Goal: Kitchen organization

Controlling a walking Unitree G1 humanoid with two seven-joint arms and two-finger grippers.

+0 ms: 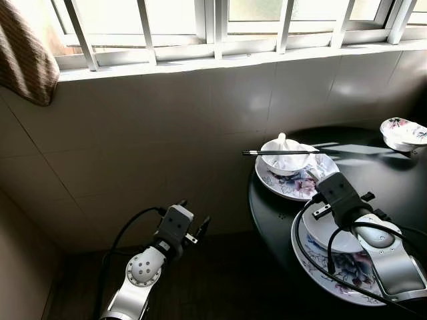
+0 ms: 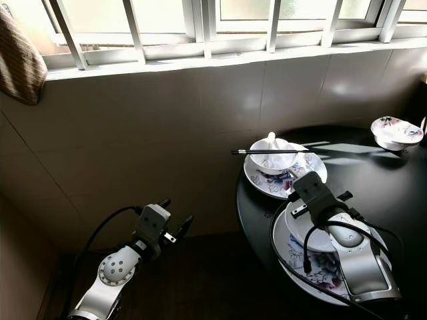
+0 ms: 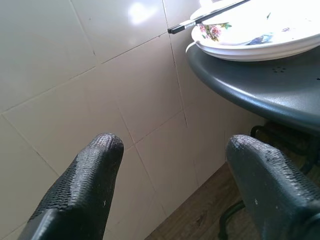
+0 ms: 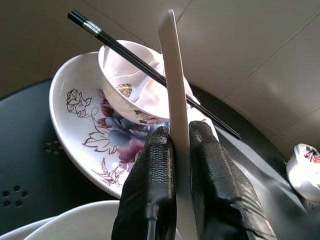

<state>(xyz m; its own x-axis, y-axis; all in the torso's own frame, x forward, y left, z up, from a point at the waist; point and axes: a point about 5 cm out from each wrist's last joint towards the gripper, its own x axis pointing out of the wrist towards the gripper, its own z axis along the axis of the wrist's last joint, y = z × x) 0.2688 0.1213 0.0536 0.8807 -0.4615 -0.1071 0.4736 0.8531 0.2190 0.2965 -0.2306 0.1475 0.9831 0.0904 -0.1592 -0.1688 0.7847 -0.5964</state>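
The right hand [image 4: 177,165] pinches a thin white utensil [image 4: 172,75] upright just beside the floral plate [image 4: 75,115], seemingly to clear it, while the left hand [image 3: 175,175] hangs open beside the table [image 3: 260,87].

glossy floral porcelain plate [image 4: 80,120], matt dark table [image 1: 387,180], glossy tiled wall [image 1: 167,133].

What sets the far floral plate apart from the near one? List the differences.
1. The far floral plate carries a white bowl with black chopsticks laid across its rim; the near floral plate carries a plain white dish.
2. The far plate sits by the tiled wall; the near plate lies under the right gripper, whose fingers are shut on a thin white piece.

Both have purple flower patterns and rest on the dark round table.
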